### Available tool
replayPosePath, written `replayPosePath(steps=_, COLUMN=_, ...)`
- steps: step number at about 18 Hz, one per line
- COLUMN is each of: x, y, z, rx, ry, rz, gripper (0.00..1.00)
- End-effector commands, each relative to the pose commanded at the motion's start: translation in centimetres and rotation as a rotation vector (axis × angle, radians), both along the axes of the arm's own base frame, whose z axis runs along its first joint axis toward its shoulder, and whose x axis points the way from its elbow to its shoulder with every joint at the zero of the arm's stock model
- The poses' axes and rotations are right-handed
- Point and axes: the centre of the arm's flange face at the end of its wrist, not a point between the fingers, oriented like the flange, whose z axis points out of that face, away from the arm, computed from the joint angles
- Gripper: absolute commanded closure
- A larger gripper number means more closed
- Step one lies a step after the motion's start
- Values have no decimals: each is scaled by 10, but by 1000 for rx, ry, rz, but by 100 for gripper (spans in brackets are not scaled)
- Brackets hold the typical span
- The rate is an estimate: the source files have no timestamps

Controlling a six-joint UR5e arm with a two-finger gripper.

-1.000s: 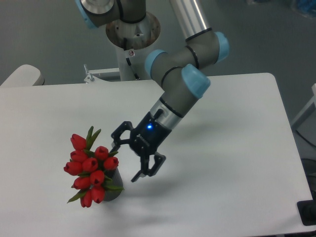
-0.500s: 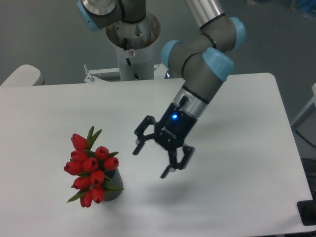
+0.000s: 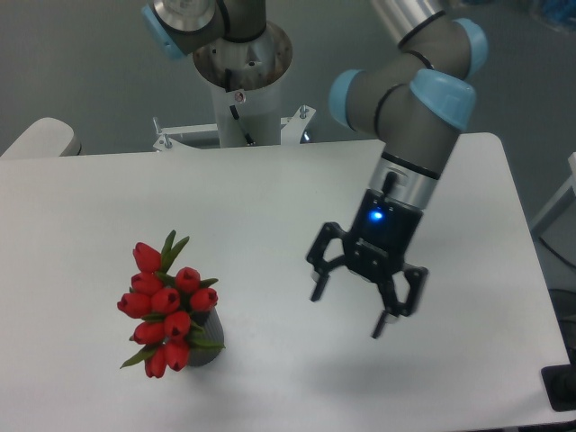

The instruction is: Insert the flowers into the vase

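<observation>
Flowers point(image 3: 166, 306): seated in vase point(image 3: 205, 349), front-left of desk point(image 3: 270, 198). Pincer point(image 3: 353, 308): fingers apart, empty, now withdrawn rightward, well clear of the bunch it stood beside a second ago. Insertion judged complete.

I am looking at a robotics lab: a grey industrial arm with light-blue joint caps point(image 3: 432, 85) rises from a white metal pedestal point(image 3: 243, 85) bolted behind a plain white rectangular table point(image 3: 270, 207). A bare grey floor point(image 3: 81, 63) surrounds the station.
</observation>
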Motion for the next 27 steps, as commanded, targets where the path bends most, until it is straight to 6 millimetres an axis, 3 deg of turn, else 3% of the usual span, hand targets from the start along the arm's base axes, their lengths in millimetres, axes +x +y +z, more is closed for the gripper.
replayPosePath(steps=5, x=-32, y=11, z=12, rx=-64, ry=74, rz=42, gripper=0)
replayPosePath(steps=8, x=-47, y=15, z=7, rx=-110, ry=118, rz=42, gripper=0)
replayPosePath(steps=13, x=-57, y=15, z=-1, rx=-235, ry=246, rz=-4, gripper=0)
replayPosePath(steps=19, x=-68, y=15, z=21, rx=-349, ry=275, rz=-55, gripper=0)
replayPosePath(steps=23, x=-75, y=11, z=25, rx=-440, ry=316, rz=-95, gripper=0)
replayPosePath(steps=27, x=-70, y=21, z=28, rx=-497, ry=338, rz=-122, gripper=0)
